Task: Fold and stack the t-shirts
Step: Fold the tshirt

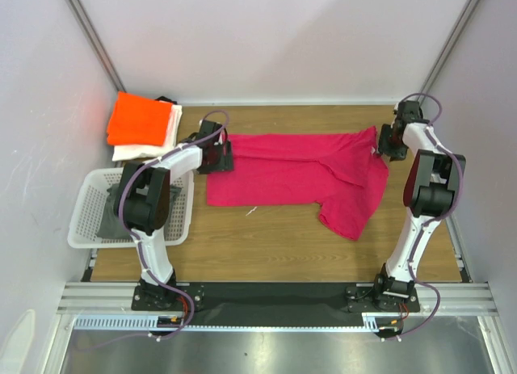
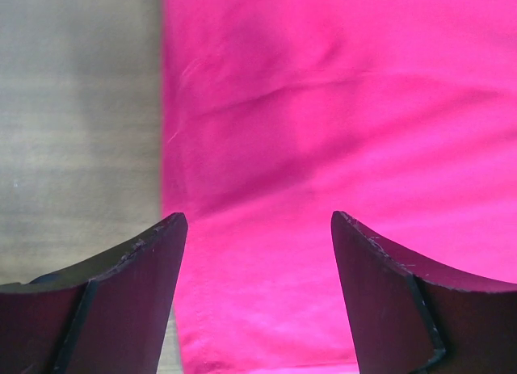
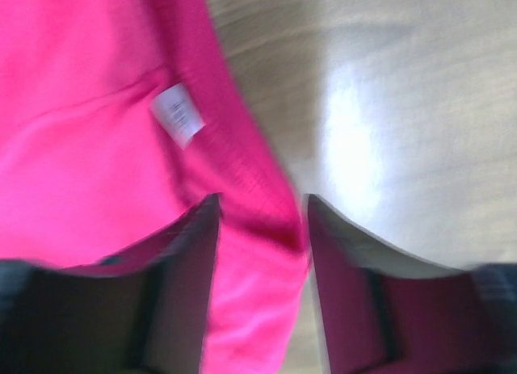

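L gripper [image 2: 257, 216], jaws wide, over pink tee [image 2: 339, 132] edge; wood table [image 2: 77, 107] to left.

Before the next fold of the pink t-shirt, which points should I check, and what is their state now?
1. Left gripper: fingers open above the left edge of the magenta t-shirt: ok.
2. Right gripper: fingers apart, shirt edge between them: ok.
3. Right fingers free of the cloth: cannot tell.
4. Magenta t-shirt flat on the table: not ok, its right side is bunched.
5. Orange t-shirt lying on white t-shirt, back left: ok.
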`<state>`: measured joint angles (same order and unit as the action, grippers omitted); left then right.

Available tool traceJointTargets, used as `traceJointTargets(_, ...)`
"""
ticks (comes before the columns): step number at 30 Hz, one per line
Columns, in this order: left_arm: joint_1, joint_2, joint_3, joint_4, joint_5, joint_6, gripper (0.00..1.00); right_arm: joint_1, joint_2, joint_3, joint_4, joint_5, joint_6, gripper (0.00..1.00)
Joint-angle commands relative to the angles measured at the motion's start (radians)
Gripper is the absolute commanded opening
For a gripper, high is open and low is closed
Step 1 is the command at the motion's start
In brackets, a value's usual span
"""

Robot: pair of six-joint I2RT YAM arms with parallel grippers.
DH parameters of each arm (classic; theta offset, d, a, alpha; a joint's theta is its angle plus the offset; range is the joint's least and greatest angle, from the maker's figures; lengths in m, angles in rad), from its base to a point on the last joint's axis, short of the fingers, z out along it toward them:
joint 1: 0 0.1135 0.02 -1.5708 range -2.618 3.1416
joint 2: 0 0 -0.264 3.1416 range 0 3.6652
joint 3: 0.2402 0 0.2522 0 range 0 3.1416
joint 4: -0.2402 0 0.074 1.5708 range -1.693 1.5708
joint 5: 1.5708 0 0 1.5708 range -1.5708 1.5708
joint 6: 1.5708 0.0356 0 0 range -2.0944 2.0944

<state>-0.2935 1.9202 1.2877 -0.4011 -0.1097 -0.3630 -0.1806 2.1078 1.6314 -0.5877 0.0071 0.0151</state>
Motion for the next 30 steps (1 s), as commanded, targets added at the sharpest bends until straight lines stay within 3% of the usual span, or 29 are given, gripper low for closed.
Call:
traceJointTargets(1, -0.021, -0.062, 0.120, -0.004, 0.074, 0.068, 0.79, -0.002, -0.175, 0.025, -0.083, -0.047, 0.138, 0.55)
traceJointTargets(6, -0.050, -0.050, 0.260, 0.007, 0.102, 0.075, 0.79, -0.014, -0.343, -0.160, -0.112, -0.024, 0.256, 0.62)
traceJointTargets(16, -0.058, 0.189, 0.476, 0.153, 0.076, -0.010, 0.80, -0.023, -0.560, -0.622, 0.046, -0.029, 0.451, 0.58)
traceJointTargets(26, -0.053, 0.306, 0.555, 0.128, 0.039, -0.037, 0.79, -0.023, -0.557, -0.709, 0.134, -0.042, 0.468, 0.57)
traceJointTargets(30, -0.050, 0.338, 0.549, 0.114, 0.031, -0.068, 0.79, -0.025, -0.549, -0.743, 0.166, -0.035, 0.474, 0.52)
